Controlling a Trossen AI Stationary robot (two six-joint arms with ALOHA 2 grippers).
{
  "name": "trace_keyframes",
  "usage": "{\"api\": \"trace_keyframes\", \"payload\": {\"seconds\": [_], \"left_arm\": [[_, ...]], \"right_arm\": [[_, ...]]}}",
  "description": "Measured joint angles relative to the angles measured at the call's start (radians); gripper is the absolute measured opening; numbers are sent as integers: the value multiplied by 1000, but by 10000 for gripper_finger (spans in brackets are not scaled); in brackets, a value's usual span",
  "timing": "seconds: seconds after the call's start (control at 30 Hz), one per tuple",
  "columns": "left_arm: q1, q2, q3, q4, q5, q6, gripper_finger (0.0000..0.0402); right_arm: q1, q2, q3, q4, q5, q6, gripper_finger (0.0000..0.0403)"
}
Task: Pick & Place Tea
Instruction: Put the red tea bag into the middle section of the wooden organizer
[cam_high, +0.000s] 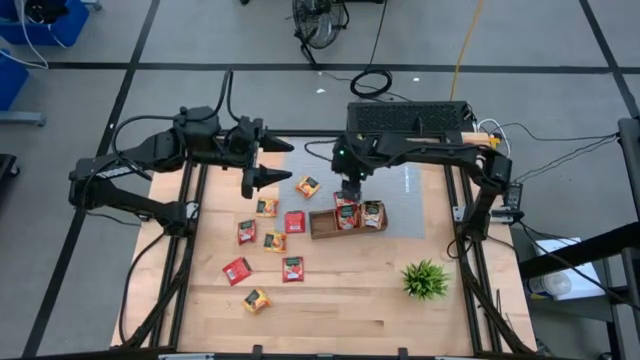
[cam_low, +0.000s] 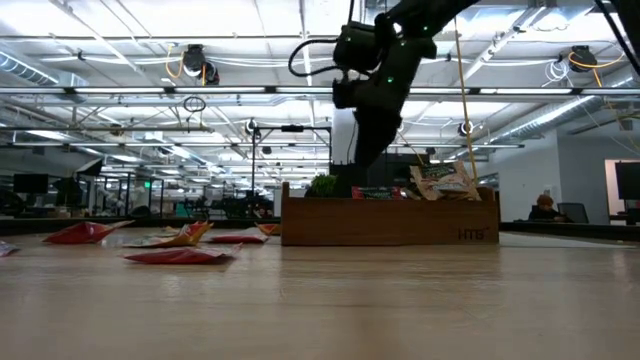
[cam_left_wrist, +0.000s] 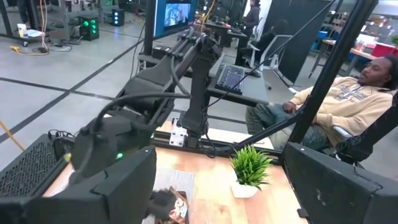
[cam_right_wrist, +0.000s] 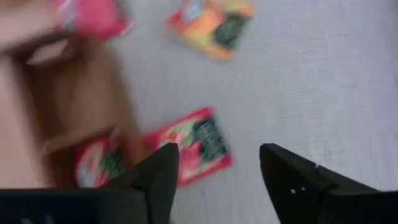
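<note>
Several tea sachets, red and orange-yellow, lie flat on the wooden table left of centre, among them one (cam_high: 295, 222) and one (cam_high: 237, 270). A brown wooden tray (cam_high: 322, 228) stands mid-table on a grey mat, with two sachets (cam_high: 372, 213) upright in it. My right gripper (cam_high: 348, 188) hangs open over the tray's far side, pointing steeply down. In the right wrist view a red sachet (cam_right_wrist: 202, 144) shows just past the open gripper (cam_right_wrist: 217, 171), beside the tray's wall (cam_right_wrist: 74, 112); it lies on the mat. My left gripper (cam_high: 258, 176) waits open, raised at the far left.
A spiky green plant (cam_high: 425, 280) stands at the near right. An orange sachet (cam_high: 307, 186) lies on the mat left of my right gripper. Black frame rails run along both table sides. A person sits beyond the table (cam_left_wrist: 348, 99). Bare wood lies along the near edge.
</note>
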Motion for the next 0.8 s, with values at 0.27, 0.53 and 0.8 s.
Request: {"api": "trace_keyframes", "payload": {"seconds": [0.27,0.53,0.8], "left_arm": [[0,0,0,0,0,0,351],[0,0,0,0,0,0,351],[0,0,0,0,0,0,351]], "right_arm": [[2,59,0,-28,89,341,248],[33,77,1,37,89,250,240],[43,107,0,71,86,-73,238]]}}
